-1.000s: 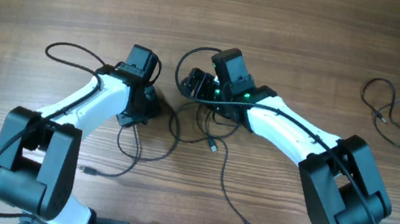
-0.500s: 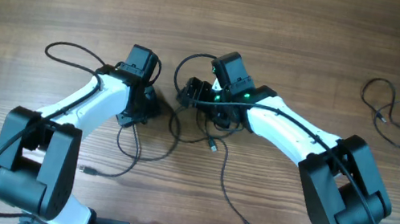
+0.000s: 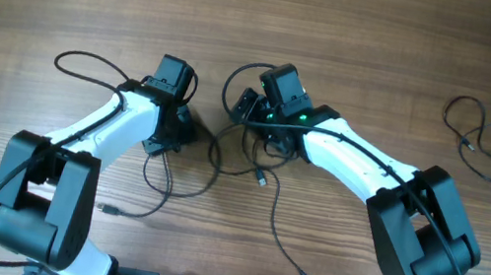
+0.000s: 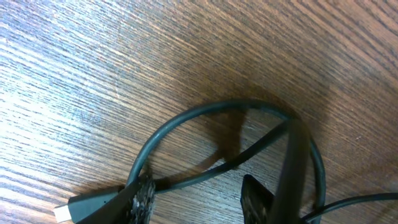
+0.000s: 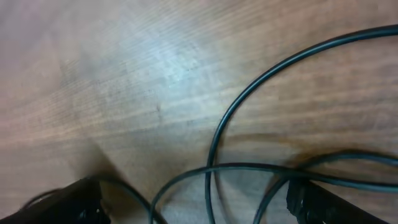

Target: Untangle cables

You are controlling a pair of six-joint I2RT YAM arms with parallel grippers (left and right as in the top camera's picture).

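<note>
Here's the counter [image 3: 364, 27] from above: warm brown wood, grain running side to side, bare plank all the way to the 12 o'clock edge, with no room visible beyond it. The arm bases sit at 6 o'clock.

Now the cables [image 3: 218, 165]. They are thin black cords bunched just past centre toward 12, right between the two wrists. One loop arcs up by the right wrist, another sags open toward 7 o'clock, and a long tail trails off toward 6 with a small plug on its end. A loose cord [image 3: 489, 143] lies on its own at 2 o'clock, well apart from the bunch (slack loops, nobody near it).

Left pincer [image 3: 171, 133], seen through its own camera [image 4: 199, 199]: the tips stand a modest gap apart, and a rounded loop of the cables [image 4: 205, 107] lies flat on the wood ahead, with one strand crossing between the tips. One tip sits right over the cord by a pale-tipped plug, but I can't say for sure whether it's pressing on it; nothing looks pinched.

Right pincer [image 3: 248, 108]: spread wide in its wrist view [image 5: 199, 202], tips out at the bottom corners, several strands of the cables [image 5: 215, 142] curving across the wood between them, none gripped.
</note>
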